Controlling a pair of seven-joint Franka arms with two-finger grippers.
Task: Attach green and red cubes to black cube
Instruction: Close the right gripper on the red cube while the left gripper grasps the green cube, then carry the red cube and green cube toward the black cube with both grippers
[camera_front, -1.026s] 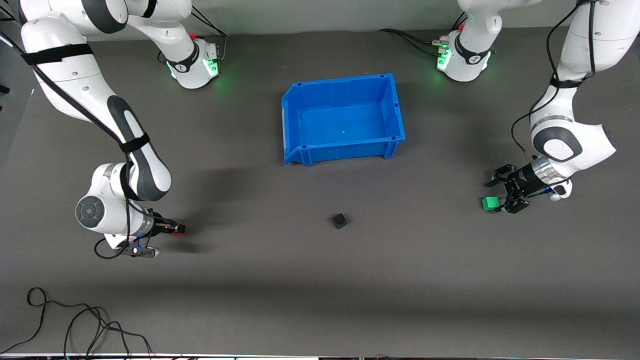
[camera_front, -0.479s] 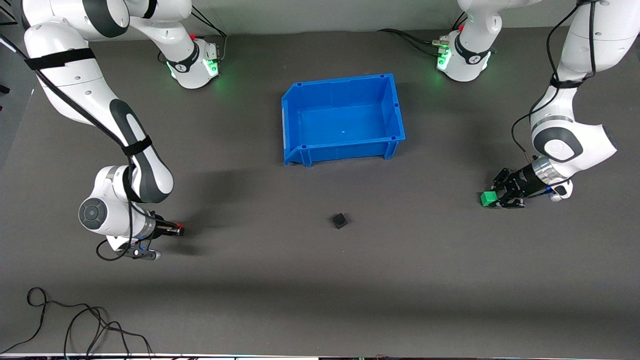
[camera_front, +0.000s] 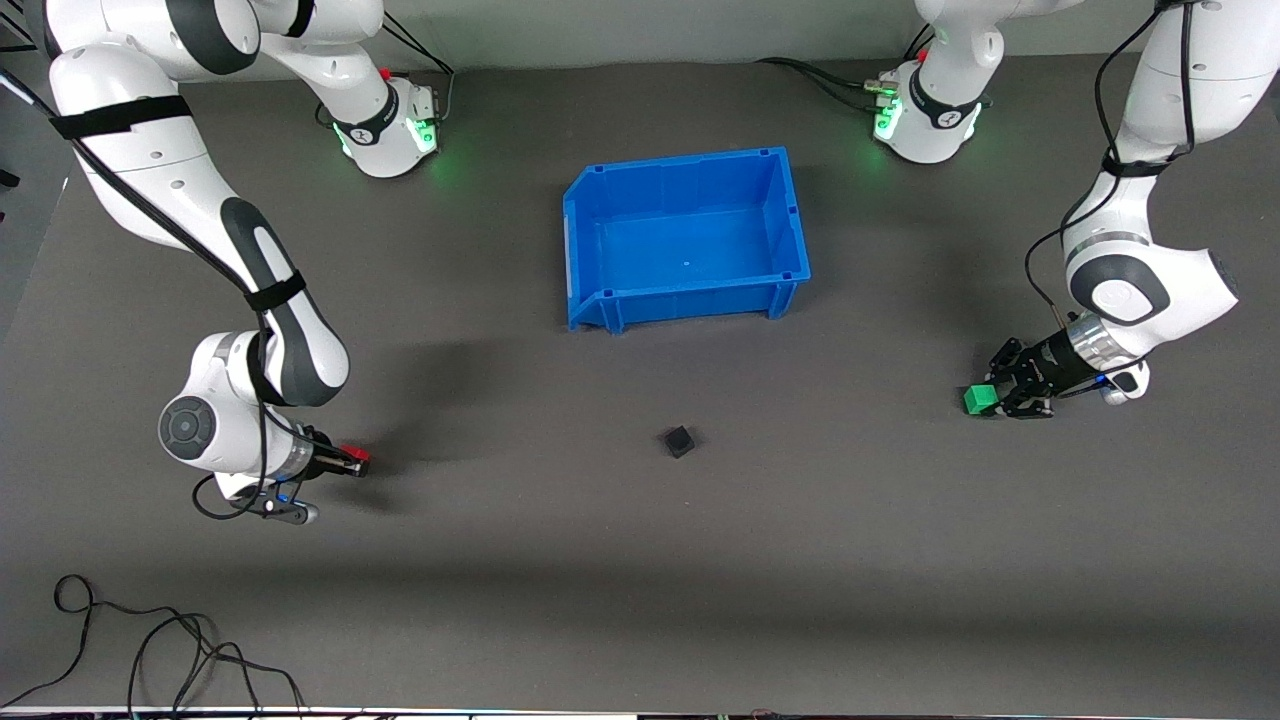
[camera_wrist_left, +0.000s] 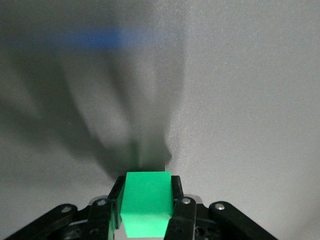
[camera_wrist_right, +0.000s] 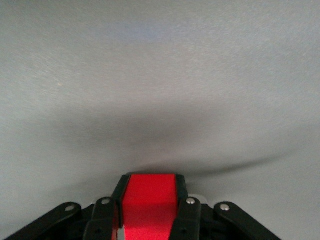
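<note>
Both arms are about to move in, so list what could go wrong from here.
1. The black cube lies loose on the table; a push from one side alone could slide it away.
2. The left gripper and right gripper may collide if they close in on one small spot.
3. The green cube and red cube sit at the jaws' tips and may twist on contact.

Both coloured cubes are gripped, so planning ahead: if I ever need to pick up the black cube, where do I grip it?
Judging by its pose, come straight down on the black cube and pinch two opposite side faces. It sits turned at an angle on the table, so rotate the wrist to match. Nothing stands close around it.
</note>
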